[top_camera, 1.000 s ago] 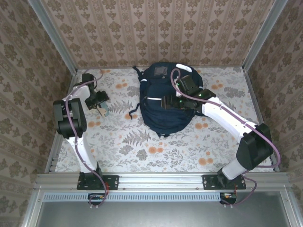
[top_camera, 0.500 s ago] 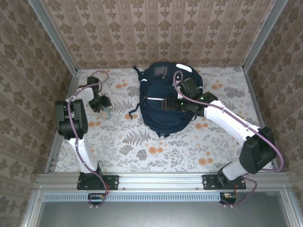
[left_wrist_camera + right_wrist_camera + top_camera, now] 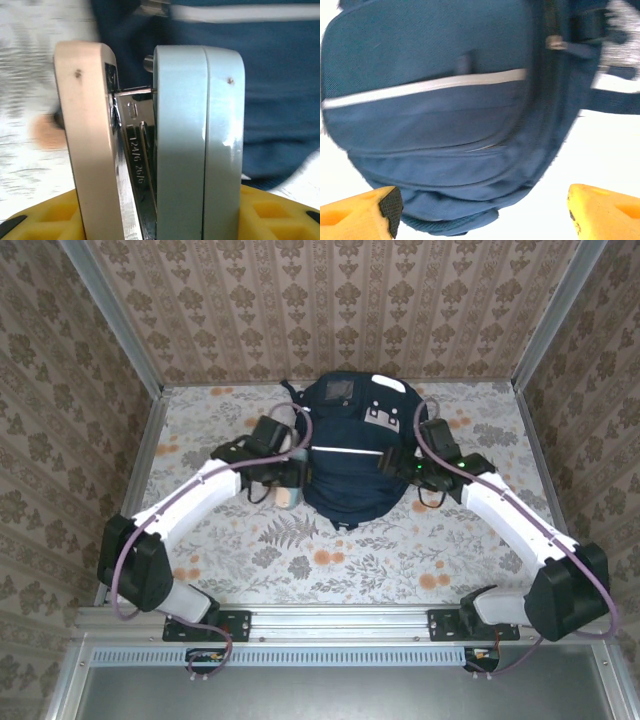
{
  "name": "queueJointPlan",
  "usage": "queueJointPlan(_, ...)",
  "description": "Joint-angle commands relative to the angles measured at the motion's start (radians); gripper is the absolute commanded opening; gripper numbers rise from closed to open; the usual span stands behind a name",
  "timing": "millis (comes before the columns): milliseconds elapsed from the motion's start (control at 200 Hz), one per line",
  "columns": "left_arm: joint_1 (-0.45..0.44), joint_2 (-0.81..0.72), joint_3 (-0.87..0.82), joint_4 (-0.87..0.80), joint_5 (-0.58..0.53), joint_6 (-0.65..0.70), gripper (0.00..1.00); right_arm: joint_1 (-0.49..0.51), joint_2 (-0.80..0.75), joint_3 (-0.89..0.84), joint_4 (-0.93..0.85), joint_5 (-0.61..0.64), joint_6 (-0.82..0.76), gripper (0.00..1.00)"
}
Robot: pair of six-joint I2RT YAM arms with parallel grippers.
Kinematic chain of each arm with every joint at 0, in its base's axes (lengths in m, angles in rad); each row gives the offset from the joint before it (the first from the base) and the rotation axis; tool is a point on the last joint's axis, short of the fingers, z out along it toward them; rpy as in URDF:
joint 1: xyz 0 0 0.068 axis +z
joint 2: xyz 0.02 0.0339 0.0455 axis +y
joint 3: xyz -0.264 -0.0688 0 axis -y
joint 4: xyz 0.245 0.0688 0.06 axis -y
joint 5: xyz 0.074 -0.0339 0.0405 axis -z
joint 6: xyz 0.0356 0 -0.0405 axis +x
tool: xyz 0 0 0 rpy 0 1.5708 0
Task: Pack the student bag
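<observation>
Two arms on the job, one either side of the student bag (image 3: 350,465), which lay face-up on the worktop (image 3: 330,560), centred and toward the far wall. Bag was a rounded, soft navy fabric shell with a thin white reflective stripe (image 3: 345,449) across the front and pale grey-white patches (image 3: 385,415) near its far end. In the right wrist view the weave looked matte, with stitched panel seams, a small metal zip pull (image 3: 555,44) on the side zip and dark webbing straps (image 3: 615,95) trailing off, though that part was blurred. Left tool (image 3: 287,480) sat against the bag's left flank, clamped on a stapler (image 3: 180,140) standing upright between its yellow ribbed fingers (image 3: 280,215). Stapler had a rounded pale wood-coloured slab on one side, a smooth pale blue-grey slab with a glossy highlight on the other, and a shiny steel magazine between them, stamped with staple sizes. Navy fabric and the white stripe ran right behind it, very near; I couldn't tell if it touched. Right tool (image 3: 392,462) was at the bag's right flank with its jaws spread wide and nothing between them. Its blunt yellow fingers (image 3: 357,212), one with a black pad on the inner face, framed the bag's near rounded end, apart from the fabric. Worktop cover was flat, pale, printed with grey ferns and orange flowers. Walls (image 3: 330,300) were papered in beige damask stripes, with aluminium rail (image 3: 340,620) along the near edge.
</observation>
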Motion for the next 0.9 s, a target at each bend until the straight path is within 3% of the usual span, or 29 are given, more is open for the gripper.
queueJointPlan(0,-0.12,0.023,0.06,0.006,-0.04,-0.038,0.44,-0.076,-0.051,-0.061,-0.048,0.02,0.083,0.85)
queueJointPlan(200,-0.343,0.224,0.258,0.025,-0.048,0.076,0.43,-0.3,-0.073,-0.139,-0.067,-0.058,0.085,0.83)
queueJointPlan(450,-0.471,0.531,0.519,0.031,0.046,0.191,0.43,-0.554,-0.084,-0.203,-0.038,-0.151,0.084,0.82)
queueJointPlan(615,-0.509,0.706,0.667,-0.003,0.085,0.254,0.44,-0.63,-0.078,-0.221,-0.019,-0.177,0.086,0.82)
queueJointPlan(710,-0.512,0.771,0.702,-0.013,0.047,0.273,0.44,-0.643,-0.072,-0.222,-0.014,-0.207,0.075,0.82)
queueJointPlan(895,-0.51,0.847,0.762,-0.069,0.016,0.262,0.58,-0.642,-0.059,-0.231,0.02,-0.257,0.067,0.82)
